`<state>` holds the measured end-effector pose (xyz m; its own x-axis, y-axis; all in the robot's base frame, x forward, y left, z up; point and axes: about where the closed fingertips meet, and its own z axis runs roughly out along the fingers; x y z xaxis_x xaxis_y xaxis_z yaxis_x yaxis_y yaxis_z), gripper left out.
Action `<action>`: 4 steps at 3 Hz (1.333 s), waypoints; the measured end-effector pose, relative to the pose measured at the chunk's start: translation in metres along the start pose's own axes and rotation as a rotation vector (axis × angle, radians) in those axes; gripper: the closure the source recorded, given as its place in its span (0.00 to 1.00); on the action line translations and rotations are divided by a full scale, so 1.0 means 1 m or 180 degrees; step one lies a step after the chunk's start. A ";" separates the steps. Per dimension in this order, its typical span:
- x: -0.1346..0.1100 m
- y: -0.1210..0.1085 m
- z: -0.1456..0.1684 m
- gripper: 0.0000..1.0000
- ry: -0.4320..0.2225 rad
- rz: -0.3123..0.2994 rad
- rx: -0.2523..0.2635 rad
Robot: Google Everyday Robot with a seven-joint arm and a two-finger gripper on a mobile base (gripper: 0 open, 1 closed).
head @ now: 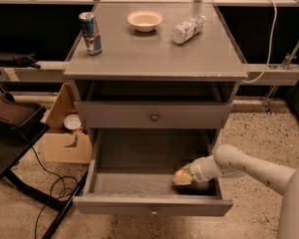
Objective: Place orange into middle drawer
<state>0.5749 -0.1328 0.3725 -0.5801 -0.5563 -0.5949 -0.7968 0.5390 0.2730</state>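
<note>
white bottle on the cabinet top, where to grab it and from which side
Probably across its mid body, from above: the bottle lies on its side, long axis slanting back-right, flanks free. The tool is down in the open middle drawer at the orange.

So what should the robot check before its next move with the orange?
1. The middle drawer is pulled open: ok.
2. The orange is inside the drawer's walls, near the front right corner: ok.
3. The end effector is down in the drawer, right at the orange: ok.
4. The orange rests on the drawer floor: cannot tell.
5. The upper drawer is shut, out of the arm's way: ok.
</note>
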 end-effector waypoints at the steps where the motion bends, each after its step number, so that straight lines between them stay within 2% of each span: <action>1: 0.000 0.000 0.000 0.51 0.0000 0.0000 0.0000; 3: 0.000 0.000 0.000 0.03 0.0000 0.0000 -0.0001; 4: 0.000 0.000 0.000 0.00 0.0000 0.0000 -0.0001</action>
<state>0.5749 -0.1326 0.3724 -0.5801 -0.5564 -0.5949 -0.7969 0.5388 0.2732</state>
